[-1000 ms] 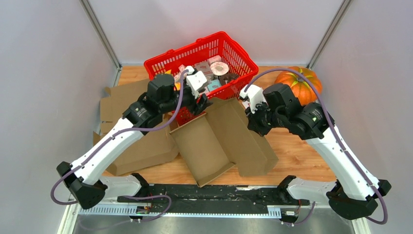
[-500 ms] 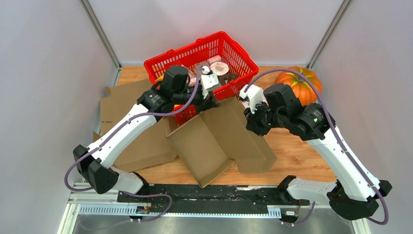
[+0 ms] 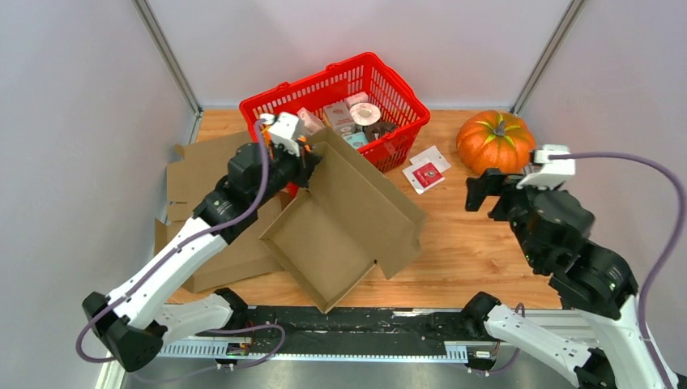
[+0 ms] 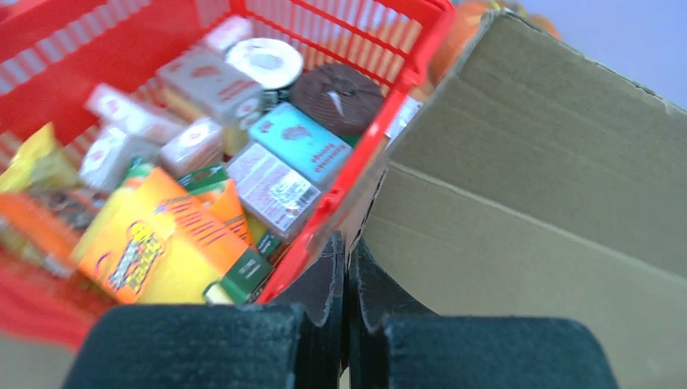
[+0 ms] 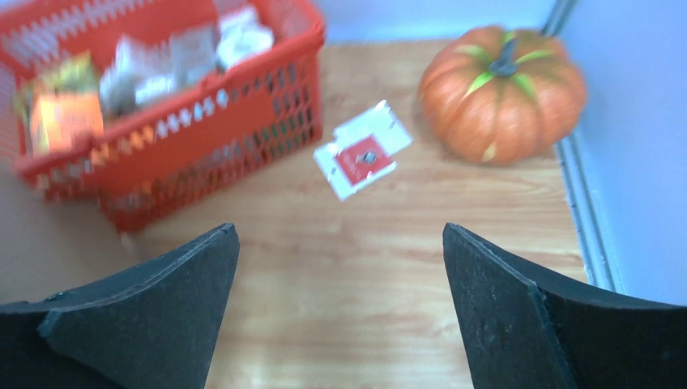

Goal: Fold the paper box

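The paper box (image 3: 324, 243) is a brown cardboard tray with its big lid flap (image 3: 364, 190) tilted up, held up over the table's middle. My left gripper (image 3: 306, 162) is shut on the flap's far left corner, beside the red basket. In the left wrist view the fingertips (image 4: 347, 241) pinch the thin cardboard edge, and the flap (image 4: 526, 203) fills the right side. My right gripper (image 3: 486, 194) hangs open to the right of the box, apart from it. The right wrist view shows its fingers (image 5: 340, 231) spread wide over bare wood with nothing between them.
A red basket (image 3: 389, 89) full of packets stands at the back, right behind the box. An orange pumpkin (image 3: 496, 139) sits back right. A small white and red card (image 3: 427, 173) lies between them. Flat cardboard sheets (image 3: 202, 170) are stacked at the left.
My right gripper let go of the box, opened and pulled away to the right. My left gripper shut on the flap's corner, and the box shifted left.
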`<action>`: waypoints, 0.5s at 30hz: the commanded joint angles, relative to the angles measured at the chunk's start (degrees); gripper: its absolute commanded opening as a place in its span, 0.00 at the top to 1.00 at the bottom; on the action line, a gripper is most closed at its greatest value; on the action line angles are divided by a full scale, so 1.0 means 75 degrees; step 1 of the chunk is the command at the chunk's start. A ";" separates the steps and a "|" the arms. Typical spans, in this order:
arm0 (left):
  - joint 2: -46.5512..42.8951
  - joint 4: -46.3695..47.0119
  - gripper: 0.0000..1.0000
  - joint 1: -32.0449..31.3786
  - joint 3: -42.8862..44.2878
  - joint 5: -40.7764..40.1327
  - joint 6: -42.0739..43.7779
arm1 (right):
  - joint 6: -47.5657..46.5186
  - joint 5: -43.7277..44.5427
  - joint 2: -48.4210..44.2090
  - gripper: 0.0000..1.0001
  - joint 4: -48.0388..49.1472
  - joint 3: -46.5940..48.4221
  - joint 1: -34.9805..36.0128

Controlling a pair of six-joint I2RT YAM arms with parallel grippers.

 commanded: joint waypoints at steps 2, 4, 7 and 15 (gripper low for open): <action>-0.0877 -0.0230 1.00 0.0156 -0.0021 -0.2302 -0.2658 | 0.0190 0.1547 -0.0008 0.00 0.1084 0.0047 0.0002; -0.0995 -0.0652 1.00 0.0156 0.0118 -0.2885 -0.3370 | 0.0342 0.1523 0.0214 0.00 0.0955 0.0082 -0.0010; -0.0948 -0.1438 1.00 0.0168 0.0237 -0.3217 -0.4052 | 0.0786 0.1056 0.0553 0.00 0.0861 0.0036 -0.0242; -0.1416 -0.1206 1.00 0.0156 -0.0932 -0.2819 -0.4045 | 0.1959 -0.3568 0.1468 0.00 0.1340 -0.0654 -0.3462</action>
